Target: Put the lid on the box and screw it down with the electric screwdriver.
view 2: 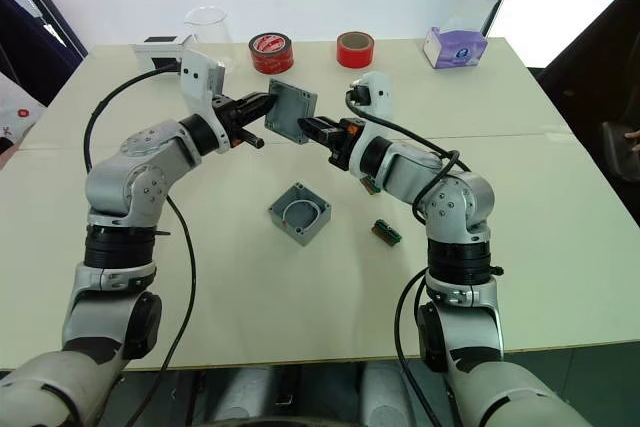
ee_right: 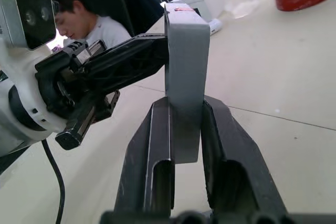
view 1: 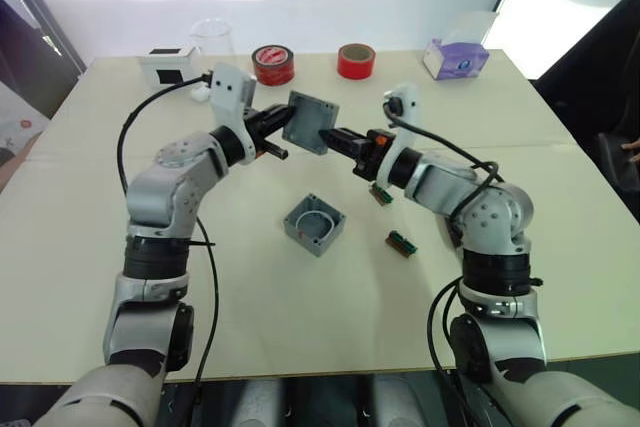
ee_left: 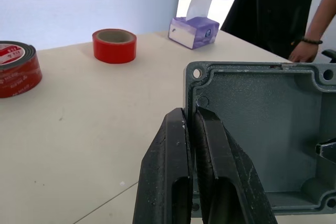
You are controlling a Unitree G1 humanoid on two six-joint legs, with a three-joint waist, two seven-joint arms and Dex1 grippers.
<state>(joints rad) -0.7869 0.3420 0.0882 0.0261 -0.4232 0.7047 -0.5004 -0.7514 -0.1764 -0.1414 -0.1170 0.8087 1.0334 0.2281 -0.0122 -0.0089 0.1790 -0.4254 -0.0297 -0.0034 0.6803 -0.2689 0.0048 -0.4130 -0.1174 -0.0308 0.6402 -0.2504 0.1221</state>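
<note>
Silver-gray metal arm segments, rounded joint housings, black bands between. Black cables loop loose along both forearms. White wrist camera blocks. Left end effector (view 1: 278, 134): two black ridged plastic fingers. Right end effector (view 1: 335, 137): same black fingers, small orange detail behind them.

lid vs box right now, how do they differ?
The lid is held in the air on edge, gripped by both the left hand and the right hand; the box sits flat on the table, untouched. The lid is shallow, the box deeper, with a white curved piece inside. Both are gray and square.
</note>
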